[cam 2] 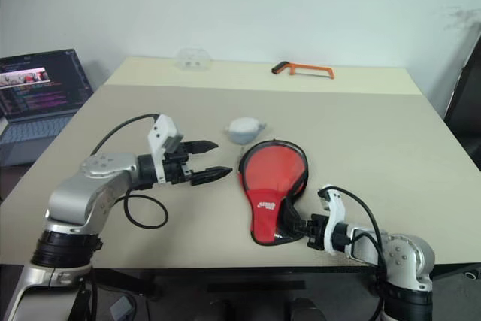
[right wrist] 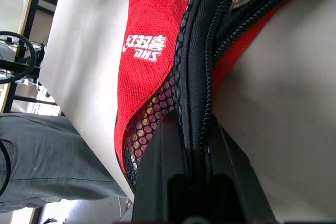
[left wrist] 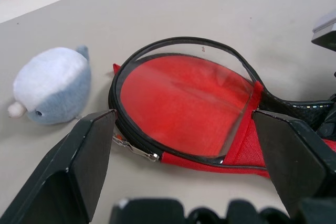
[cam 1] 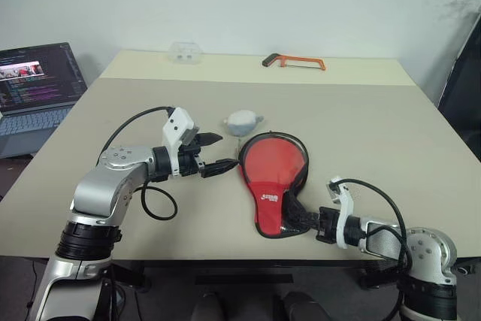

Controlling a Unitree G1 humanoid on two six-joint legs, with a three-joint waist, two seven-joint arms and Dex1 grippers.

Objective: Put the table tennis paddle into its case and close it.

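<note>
Right tool (cam 1: 307,221) clenching case (cam 1: 274,171) edge; left tool (cam 1: 218,152) released; plush (cam 1: 242,121) beside

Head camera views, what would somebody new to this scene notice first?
The red case lies near the front edge of the beige table, its narrow end pinched in the right gripper. The left gripper hovers open beside it, near a small grey-blue plush toy.
</note>
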